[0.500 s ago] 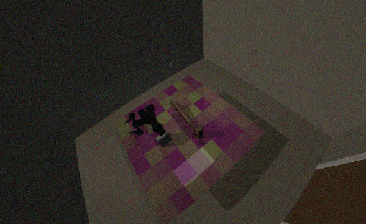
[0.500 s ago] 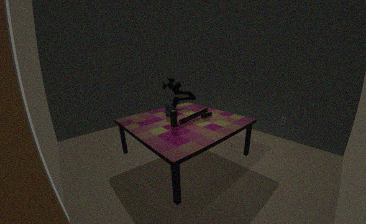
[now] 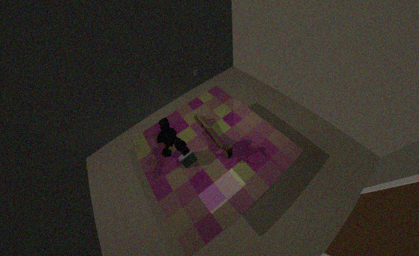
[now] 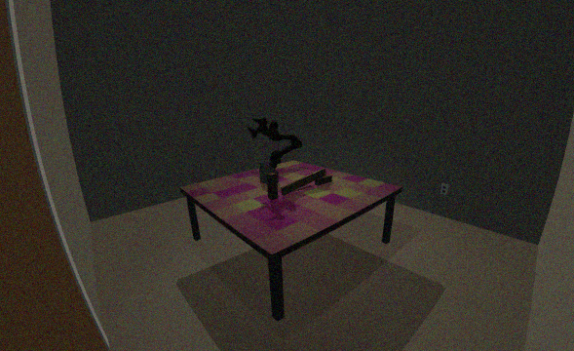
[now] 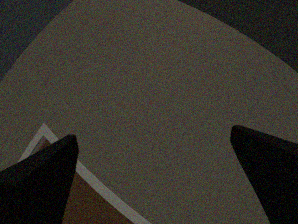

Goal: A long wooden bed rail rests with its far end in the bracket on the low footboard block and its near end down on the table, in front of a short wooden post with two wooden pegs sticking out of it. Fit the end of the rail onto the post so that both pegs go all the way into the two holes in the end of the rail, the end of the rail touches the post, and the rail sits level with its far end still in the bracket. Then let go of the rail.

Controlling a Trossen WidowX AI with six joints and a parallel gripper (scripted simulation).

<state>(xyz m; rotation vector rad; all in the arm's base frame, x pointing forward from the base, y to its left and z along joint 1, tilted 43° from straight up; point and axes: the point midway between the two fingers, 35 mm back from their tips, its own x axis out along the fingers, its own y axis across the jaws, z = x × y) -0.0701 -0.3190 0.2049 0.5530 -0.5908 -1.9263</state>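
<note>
Wooden rail [image 3: 214,135] untouched; hand [image 4: 256,128] fingers apart, empty, high at 12 o'clock; a blind descent could knock post [image 4: 270,181].

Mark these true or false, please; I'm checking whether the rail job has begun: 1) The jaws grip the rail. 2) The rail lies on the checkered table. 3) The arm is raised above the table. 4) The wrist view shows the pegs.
1) False: the gripper is open and empty, away from the rail.
2) True: it lies on the table.
3) True: the arm is up high.
4) False: the wrist view shows only floor and wall.
</note>
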